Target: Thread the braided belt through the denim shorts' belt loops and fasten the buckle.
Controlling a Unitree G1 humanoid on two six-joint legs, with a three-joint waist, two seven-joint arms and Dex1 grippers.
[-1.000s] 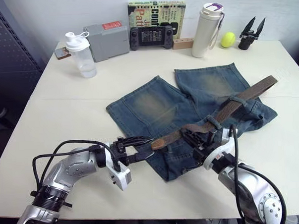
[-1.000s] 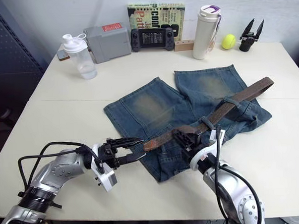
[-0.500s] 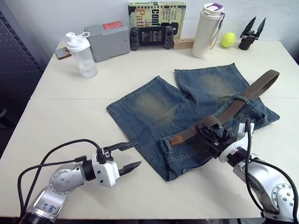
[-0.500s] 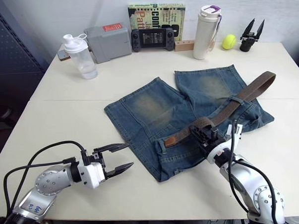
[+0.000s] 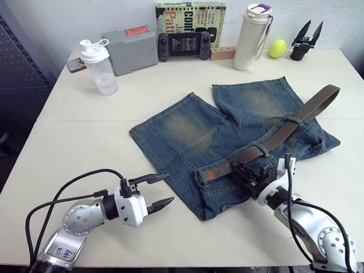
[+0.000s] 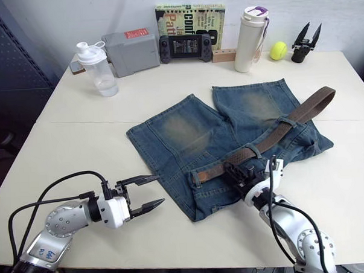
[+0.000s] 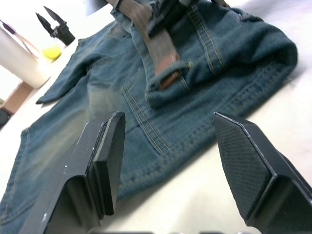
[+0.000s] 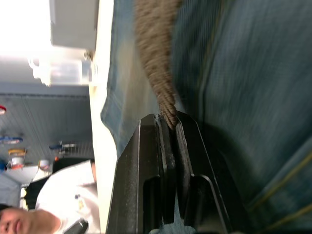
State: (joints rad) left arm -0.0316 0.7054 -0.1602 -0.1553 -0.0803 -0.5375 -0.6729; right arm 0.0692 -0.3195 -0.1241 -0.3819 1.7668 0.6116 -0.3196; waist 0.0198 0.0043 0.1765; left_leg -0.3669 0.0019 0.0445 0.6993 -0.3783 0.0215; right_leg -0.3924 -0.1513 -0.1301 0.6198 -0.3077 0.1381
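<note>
The left gripper [image 5: 155, 191] has let go of the belt tip and drawn back, its jaws now wide apart beside the denim shorts [image 5: 230, 140]. That tip lies ahead of those jaws, tucked under a belt loop [image 5: 201, 177]. The right gripper [image 5: 251, 173] stays clamped on the braided belt [image 5: 272, 137], feeding it along the waistband.

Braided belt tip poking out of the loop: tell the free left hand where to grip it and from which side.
Grip the reddish-brown tip of the braided belt where it clears the belt loop. It lies flat on the denim shorts, pointing toward the open left hand, so approach from that side, low, fingers above and below. The right hand already pinches the strap behind.
</note>
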